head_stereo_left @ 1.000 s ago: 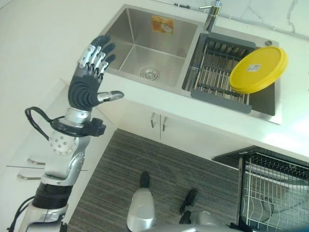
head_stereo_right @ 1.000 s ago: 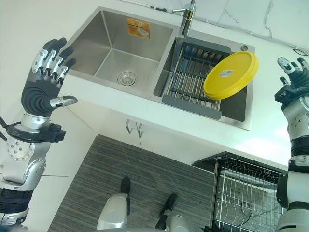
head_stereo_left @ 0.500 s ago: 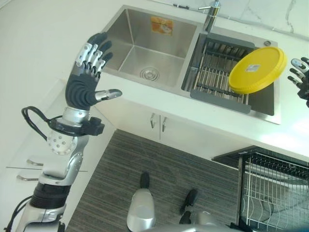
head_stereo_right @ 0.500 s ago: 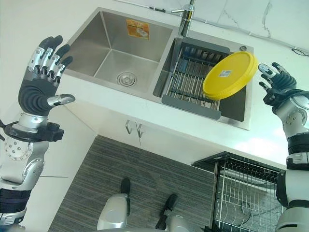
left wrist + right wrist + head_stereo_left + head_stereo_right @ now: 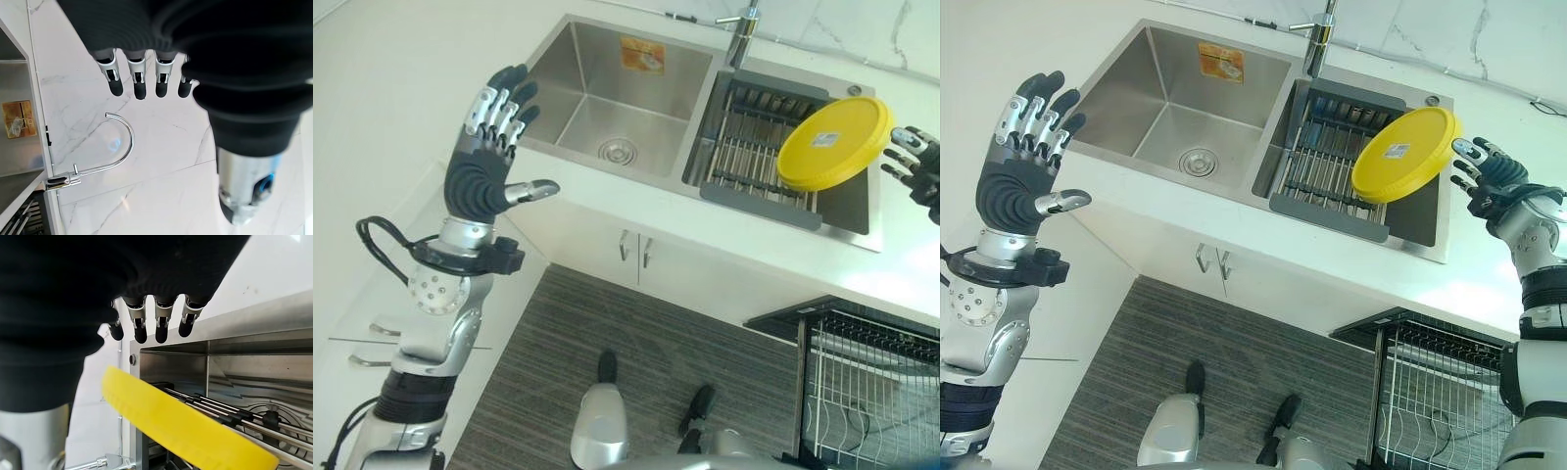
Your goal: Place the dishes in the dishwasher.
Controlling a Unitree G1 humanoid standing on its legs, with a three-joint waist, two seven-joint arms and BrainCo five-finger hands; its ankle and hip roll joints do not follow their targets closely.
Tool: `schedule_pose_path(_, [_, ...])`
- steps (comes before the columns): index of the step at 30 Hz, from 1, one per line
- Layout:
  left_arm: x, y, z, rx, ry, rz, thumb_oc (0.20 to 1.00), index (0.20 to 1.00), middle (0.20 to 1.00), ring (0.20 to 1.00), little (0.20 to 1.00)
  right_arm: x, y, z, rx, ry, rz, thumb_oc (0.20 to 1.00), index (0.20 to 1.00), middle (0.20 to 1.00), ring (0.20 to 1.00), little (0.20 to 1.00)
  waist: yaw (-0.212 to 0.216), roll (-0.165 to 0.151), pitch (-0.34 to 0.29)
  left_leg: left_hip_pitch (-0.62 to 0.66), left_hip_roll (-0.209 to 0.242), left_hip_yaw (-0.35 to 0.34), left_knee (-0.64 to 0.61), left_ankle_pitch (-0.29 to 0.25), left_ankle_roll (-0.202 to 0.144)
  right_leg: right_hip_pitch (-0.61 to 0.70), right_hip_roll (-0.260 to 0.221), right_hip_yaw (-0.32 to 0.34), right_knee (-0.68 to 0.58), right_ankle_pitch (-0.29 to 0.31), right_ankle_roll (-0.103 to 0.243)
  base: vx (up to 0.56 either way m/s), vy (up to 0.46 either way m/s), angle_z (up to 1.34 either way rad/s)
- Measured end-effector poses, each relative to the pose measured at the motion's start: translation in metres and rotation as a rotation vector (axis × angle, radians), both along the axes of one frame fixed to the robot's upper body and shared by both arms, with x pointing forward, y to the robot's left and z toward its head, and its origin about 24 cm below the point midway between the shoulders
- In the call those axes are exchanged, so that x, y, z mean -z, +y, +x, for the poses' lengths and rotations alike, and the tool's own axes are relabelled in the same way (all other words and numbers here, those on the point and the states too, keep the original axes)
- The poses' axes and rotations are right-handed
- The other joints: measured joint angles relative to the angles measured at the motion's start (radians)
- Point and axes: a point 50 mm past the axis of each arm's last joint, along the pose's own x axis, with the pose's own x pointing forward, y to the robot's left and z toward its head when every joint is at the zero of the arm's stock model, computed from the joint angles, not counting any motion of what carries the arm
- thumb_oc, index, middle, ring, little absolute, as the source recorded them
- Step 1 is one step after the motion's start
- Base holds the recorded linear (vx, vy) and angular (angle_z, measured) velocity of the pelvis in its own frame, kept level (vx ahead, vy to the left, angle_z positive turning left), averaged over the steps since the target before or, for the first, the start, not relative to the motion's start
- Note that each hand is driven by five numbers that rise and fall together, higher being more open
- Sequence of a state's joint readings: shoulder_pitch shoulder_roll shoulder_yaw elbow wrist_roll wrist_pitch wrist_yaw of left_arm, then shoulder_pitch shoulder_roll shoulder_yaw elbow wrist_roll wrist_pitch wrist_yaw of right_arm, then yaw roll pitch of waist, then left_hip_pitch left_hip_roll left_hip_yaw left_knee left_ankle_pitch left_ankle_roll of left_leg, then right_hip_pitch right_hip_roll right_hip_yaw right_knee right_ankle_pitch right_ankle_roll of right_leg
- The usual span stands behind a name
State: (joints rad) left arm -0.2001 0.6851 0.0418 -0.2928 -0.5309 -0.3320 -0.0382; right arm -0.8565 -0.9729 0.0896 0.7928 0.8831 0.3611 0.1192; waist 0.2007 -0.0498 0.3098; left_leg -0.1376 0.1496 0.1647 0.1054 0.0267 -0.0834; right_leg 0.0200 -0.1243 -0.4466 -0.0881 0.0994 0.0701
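The right hand had swung in to just beside the yellow plate, fingers spread, ready to grasp it where it leaned on the drying rack at the sink's right end, while the left hand hovered open near the counter's left edge.

The round yellow plastic plate looks smooth and matt, with a small paper label at its middle. It leans on a rack of thin metal rods framed in dark grey plastic. The double sink of brushed stainless steel has a dull satin sheen, and the curved tap is mirror-bright chrome. The white counter is smooth and glossy; the wall behind is polished veined marble. The dishwasher's wire basket is bare metal. The floor is grey and woven-looking.
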Motion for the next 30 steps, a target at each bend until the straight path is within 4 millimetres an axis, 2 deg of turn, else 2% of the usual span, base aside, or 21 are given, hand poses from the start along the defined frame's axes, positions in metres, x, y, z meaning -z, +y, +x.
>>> schedule_pose_path(21, [0.0, 0.0, -0.001, -0.004, -0.005, -0.006, 1.0, 1.0, 1.0, 1.0, 1.0, -0.008, 0.005, 0.004, -0.013, -0.004, -0.026, 1.0, 1.0, 1.0, 1.0, 1.0, 0.002, 0.001, -0.001, 0.0, -0.005, 0.0, 0.0, 0.0, 0.0, 0.0, -0.004, -0.001, 0.0, 0.0, 0.001, 0.0, 0.0, 0.0])
schedule_pose_path(30, [0.0, 0.001, 0.0, -0.01, -0.005, -0.012, 1.0, 1.0, 1.0, 1.0, 1.0, 0.0, 0.013, 0.008, -0.051, 0.053, -0.032, 1.0, 1.0, 1.0, 1.0, 1.0, 0.003, 0.002, -0.001, 0.0, -0.005, -0.001, 0.0, 0.0, 0.0, 0.0, -0.004, -0.002, 0.0, 0.0, 0.001, 0.0, 0.0, 0.0])
